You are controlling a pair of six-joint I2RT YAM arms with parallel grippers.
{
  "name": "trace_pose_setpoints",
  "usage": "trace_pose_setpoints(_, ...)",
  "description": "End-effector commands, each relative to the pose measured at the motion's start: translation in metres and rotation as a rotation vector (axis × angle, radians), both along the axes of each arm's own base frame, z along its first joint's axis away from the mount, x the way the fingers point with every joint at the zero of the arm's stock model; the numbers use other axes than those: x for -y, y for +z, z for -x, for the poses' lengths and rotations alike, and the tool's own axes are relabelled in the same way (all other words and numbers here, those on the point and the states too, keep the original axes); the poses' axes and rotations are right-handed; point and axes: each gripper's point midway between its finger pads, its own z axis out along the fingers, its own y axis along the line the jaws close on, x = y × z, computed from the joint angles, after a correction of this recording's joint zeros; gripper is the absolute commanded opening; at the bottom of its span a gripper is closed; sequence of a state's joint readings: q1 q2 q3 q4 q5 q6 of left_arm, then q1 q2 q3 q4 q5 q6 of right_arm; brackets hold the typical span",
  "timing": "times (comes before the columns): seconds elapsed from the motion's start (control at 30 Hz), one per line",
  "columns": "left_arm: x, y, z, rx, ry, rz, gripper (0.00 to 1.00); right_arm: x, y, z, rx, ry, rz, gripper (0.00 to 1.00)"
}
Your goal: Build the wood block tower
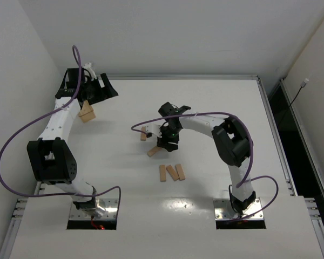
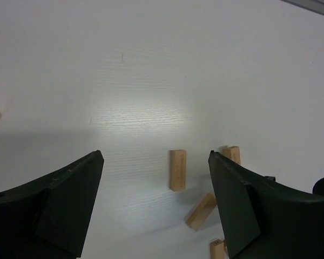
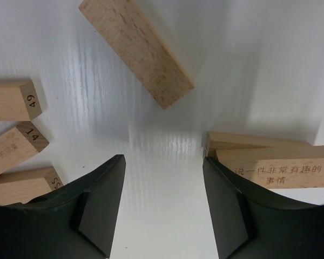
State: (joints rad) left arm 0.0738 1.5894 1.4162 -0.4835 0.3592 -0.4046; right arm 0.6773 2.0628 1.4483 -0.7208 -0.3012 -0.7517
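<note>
The top view looks down from behind the bases (image 1: 92, 208) over the whole desk (image 1: 205, 102), the left wrist view looks between its fingers (image 2: 54, 205) across it from afar, the right wrist view looks down from close, and all share the mid-desk blocks (image 1: 162, 173)

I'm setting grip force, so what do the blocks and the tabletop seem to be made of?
The blocks look like unvarnished light wood: fine grain flecks, matte faces, numbers and characters marked on some. The tabletop looks like white laminate or painted board, with faint linear texture and a soft sheen; which of the two, I cannot tell.
</note>
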Motion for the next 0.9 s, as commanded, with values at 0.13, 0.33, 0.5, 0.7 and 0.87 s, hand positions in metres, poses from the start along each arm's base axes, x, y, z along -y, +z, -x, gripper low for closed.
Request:
trace_pose_setpoints(0.13,-0.004,0.003,-0.005,0.025,0.004,0.016,0.72,-0.006,0.004,0.005,-0.061,0.01,-0.039,0.35)
trace_pose_setpoints(0.33,-0.002,0.005,-0.006,0.034,-0.004,0.021,0.7,-0.005,0.024,0.024,-0.078,0.057,-0.1,0.11)
trace_pose_setpoints(0.5,-0.001,0.0,-0.005,0.027,-0.011,0.027,0.7,0.001,0.046,0.049,-0.104,0.06,-0.136,0.04)
trace_pose_setpoints(0.7,0.011,-0.007,0.002,0.016,-0.046,0.038,0.47,0.024,0.047,0.027,0.017,-0.171,-0.097,0.0)
trace_pose_setpoints(0.87,0.06,-0.035,0.013,-0.053,-0.145,-0.04,0.16,0.048,0.047,-0.042,0.193,-0.609,-0.068,0.0)
